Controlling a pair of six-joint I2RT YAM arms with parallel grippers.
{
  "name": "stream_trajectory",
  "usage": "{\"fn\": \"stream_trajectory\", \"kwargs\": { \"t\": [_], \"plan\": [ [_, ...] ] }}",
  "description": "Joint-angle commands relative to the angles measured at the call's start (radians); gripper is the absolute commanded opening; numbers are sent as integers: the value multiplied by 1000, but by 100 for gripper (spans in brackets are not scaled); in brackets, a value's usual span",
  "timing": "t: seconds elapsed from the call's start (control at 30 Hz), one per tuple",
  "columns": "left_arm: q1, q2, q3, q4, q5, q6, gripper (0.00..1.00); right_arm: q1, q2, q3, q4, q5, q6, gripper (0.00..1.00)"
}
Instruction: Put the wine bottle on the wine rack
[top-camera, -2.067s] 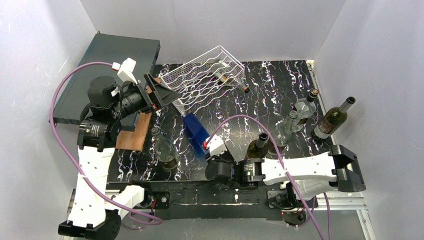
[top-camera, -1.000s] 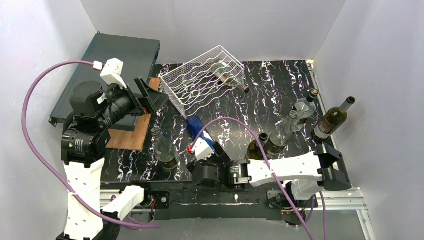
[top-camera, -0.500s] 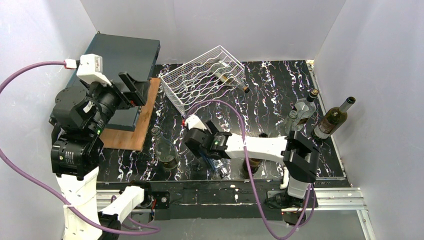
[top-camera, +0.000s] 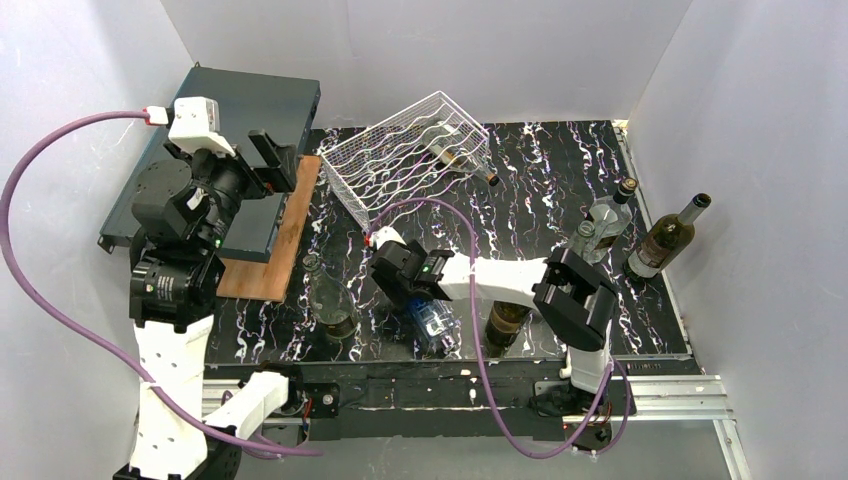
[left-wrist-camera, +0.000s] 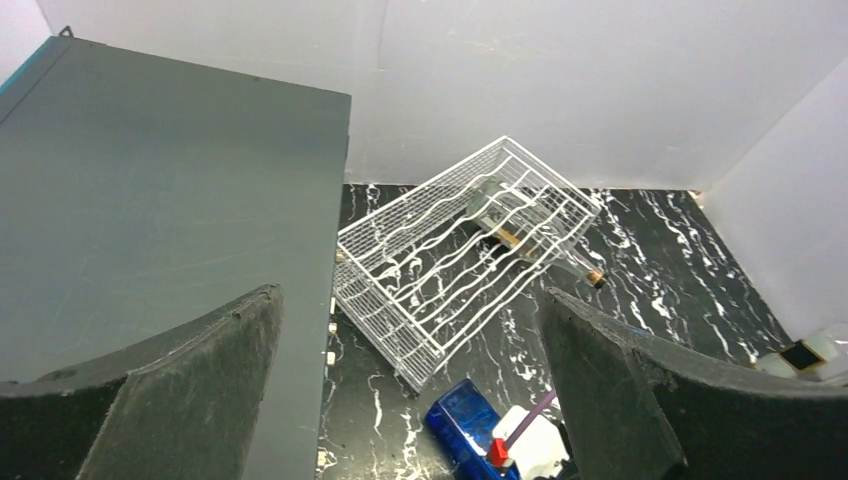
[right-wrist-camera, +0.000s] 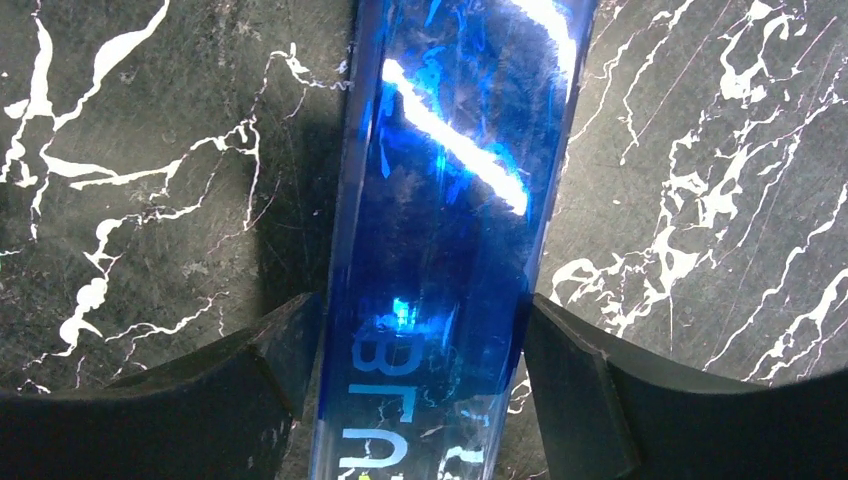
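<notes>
Blue glass: one wine bottle (right-wrist-camera: 450, 150) lay on the bench (top-camera: 560, 180) near its near edge, with the right end effector (right-wrist-camera: 422, 310) closing on it. Its white lettering was cut off after the first few letters. One white wine rack (top-camera: 400, 165) at the far edge held one bottle (top-camera: 455, 155). Five more bottles (top-camera: 665, 235) stood upright. The left end effector (left-wrist-camera: 410, 295) gaped apart.
</notes>
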Motion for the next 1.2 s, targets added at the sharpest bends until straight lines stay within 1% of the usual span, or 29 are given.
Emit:
{"fn": "stream_trajectory", "kwargs": {
  "t": [0.0,0.03,0.2,0.3,0.47,0.57,0.67,0.9,1.0,1.1,1.13,1.17],
  "plan": [
    [0,-6,-20,66,-66,41,99,-22,-3,16,73,-65,-31,79],
    [1,-4,-22,70,-74,45,99,-24,-4,9,88,-69,-33,78],
    [0,9,-3,77,-92,81,99,-33,16,-6,138,-72,-47,66],
    [-28,6,-12,77,-114,117,99,-38,35,-4,152,-68,-55,65],
    [-47,-15,-66,103,-139,149,99,-48,53,-14,170,-77,-57,71],
    [-46,-12,-84,115,-143,153,99,-56,58,-26,189,-105,-58,71],
    [-48,-9,-92,116,-148,155,99,-59,71,-19,181,-107,-60,73],
    [-52,-27,-76,109,-149,157,99,-72,73,-31,208,-131,-70,80],
    [-53,-28,-73,106,-156,152,99,-77,76,-33,218,-146,-75,81],
    [-53,-20,-73,108,-161,141,99,-85,78,-36,234,-166,-76,77],
    [-53,-18,-72,109,-161,135,99,-86,79,-36,238,-172,-79,73],
    [-53,-15,-68,109,-159,130,99,-87,80,-30,232,-177,-81,67]
  ]
}}
